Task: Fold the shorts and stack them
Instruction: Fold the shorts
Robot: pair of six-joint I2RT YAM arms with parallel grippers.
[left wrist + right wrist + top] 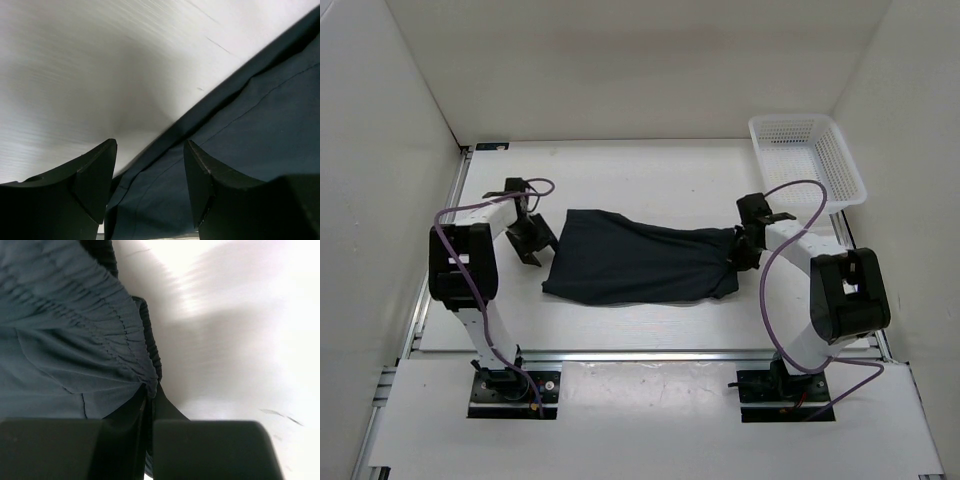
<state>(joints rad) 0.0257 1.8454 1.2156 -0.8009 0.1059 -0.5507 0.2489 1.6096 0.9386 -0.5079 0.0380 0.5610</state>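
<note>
The dark navy shorts (640,260) lie spread across the middle of the table, waistband at the right, leg hem at the left. My left gripper (532,240) is open at the shorts' left edge; in the left wrist view (150,170) the hem (240,115) lies under and between its jaws, not gripped. My right gripper (744,248) is shut on the gathered waistband; the right wrist view (150,410) shows the elastic band (115,335) pinched between the closed jaws.
A white mesh basket (807,160) stands at the table's back right corner. White walls enclose the table on three sides. Purple cables loop from both arms. The arm bases sit on the near rail.
</note>
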